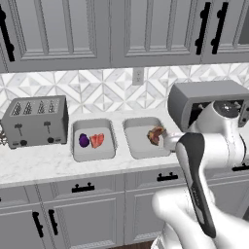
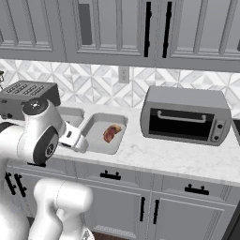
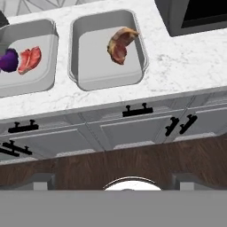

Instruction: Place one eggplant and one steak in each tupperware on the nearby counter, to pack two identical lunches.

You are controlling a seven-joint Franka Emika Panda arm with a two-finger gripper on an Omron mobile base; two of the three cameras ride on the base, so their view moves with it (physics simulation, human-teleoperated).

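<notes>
Two grey tupperware tubs sit side by side on the white marble counter: the left tub holds an eggplant and a steak, the right tub another steak alone. The gripper, jaws wide and empty, hangs nearer, off the counter's front edge, over wood flooring. A toaster stands left, a toaster oven right.

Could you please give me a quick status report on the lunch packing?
Gripper open, empty. Left tub holds an eggplant and a steak. Right tub holds a steak only; no eggplant. Nothing in the way.
</notes>
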